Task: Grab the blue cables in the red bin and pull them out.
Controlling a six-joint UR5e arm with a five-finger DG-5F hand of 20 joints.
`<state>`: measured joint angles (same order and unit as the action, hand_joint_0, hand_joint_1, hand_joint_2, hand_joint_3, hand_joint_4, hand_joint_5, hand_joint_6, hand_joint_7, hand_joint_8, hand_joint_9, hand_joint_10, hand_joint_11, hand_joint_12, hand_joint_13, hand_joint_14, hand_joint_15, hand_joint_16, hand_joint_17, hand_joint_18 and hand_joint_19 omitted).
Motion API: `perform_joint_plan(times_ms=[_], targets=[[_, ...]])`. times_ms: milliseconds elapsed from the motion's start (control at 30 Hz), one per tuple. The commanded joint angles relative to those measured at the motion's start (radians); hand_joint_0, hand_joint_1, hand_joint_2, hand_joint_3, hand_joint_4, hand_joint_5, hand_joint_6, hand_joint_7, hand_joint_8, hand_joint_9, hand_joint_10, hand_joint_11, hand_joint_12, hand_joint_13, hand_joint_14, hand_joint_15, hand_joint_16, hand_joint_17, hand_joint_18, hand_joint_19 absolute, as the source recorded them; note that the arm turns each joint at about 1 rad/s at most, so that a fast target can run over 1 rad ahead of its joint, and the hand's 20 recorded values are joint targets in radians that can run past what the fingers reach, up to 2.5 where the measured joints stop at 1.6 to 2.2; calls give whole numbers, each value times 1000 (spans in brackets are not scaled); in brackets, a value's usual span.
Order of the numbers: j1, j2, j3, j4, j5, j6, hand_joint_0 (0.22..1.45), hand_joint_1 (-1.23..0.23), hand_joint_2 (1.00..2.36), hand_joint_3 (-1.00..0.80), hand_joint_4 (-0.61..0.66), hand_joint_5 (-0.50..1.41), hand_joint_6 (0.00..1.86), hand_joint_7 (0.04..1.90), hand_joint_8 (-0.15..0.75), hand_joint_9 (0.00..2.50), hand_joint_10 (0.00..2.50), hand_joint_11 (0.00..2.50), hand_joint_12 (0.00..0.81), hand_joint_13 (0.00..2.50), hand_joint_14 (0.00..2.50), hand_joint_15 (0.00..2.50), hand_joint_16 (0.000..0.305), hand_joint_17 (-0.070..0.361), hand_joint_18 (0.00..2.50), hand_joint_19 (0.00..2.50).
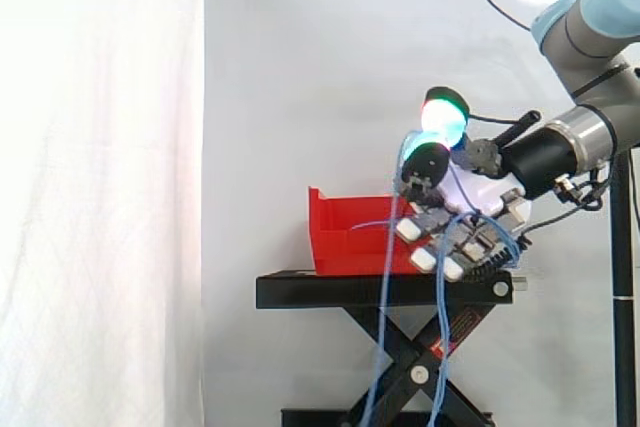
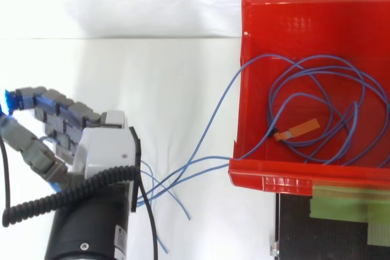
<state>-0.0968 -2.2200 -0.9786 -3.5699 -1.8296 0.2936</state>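
Side camera level with red bin (image 1: 345,245), mid-range, facing curtain (image 1: 100,147), arm (image 1: 600,27) in from 3 o'clock. Top camera close overhead, looking straight down, arm from 7 o'clock. Shared: bin, blue cables (image 2: 317,111), hand (image 2: 102,150).

Seen from the top, the bin (image 2: 304,22) is open from above, but loops of the cables (image 2: 317,71) cover most of its floor. Strands leave its 9 o'clock wall and cross the gap towards the hand (image 2: 103,150) at 8 o'clock. The ground at 10 o'clock is free. In the side view, strands hang at the hand's 6 o'clock, in front of the stand (image 1: 330,290).
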Motion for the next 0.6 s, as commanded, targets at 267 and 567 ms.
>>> perform_joint_plan(times_ms=[267, 567], targets=[[-14, 0, 3, 198, -71, -244, 844, -918, 1000, -1000, -20, 1169, 219, 961, 225, 808, 7, 193, 315, 671, 14, 296, 41, 92, 603, 409], [-20, 0, 12, 212, -125, -369, 845, -920, 1000, -1000, -20, 1169, 217, 960, 225, 808, 9, 199, 315, 673, 12, 298, 41, 91, 607, 419]])
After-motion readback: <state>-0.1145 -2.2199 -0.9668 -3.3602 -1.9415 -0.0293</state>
